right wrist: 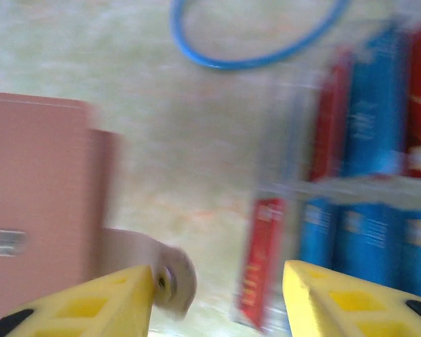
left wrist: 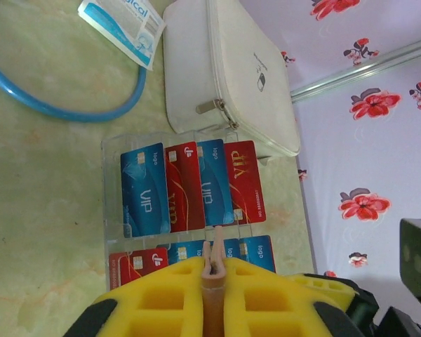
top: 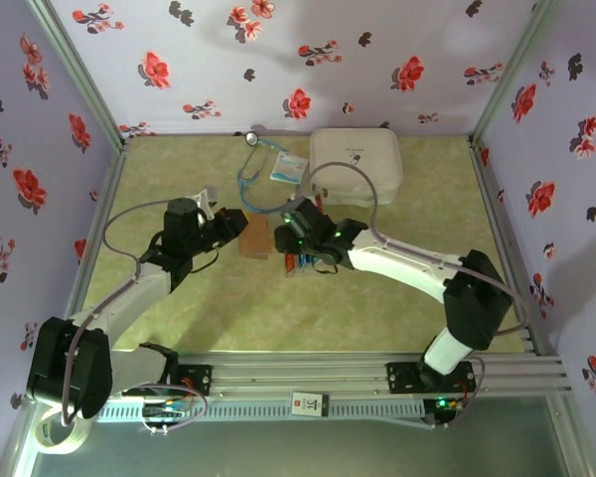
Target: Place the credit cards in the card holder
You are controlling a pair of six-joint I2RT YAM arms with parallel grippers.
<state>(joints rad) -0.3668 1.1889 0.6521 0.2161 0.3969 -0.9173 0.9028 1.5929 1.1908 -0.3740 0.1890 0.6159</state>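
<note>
A: The credit cards (left wrist: 146,189)?
B: Glossy plastic, blue and red, in a clear plastic tray (left wrist: 111,210).
A: And the card holder (right wrist: 35,203)?
B: Matt tan, leather-like; its tab carries what looks like a metal snap.
A: The white case (left wrist: 224,77) at one o'clock of the tray?
B: Smooth, with a metal zip pull. The surface (left wrist: 42,210) is matt, marbled green. The left gripper (left wrist: 212,260) is matt yellow plastic.

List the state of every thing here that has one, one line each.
left tool: shut on the card holder
right tool: open, holding nothing
card holder: snap tab undone and hanging loose
credit cards: sitting in the tray, in two rows
white case: zipped shut
</note>
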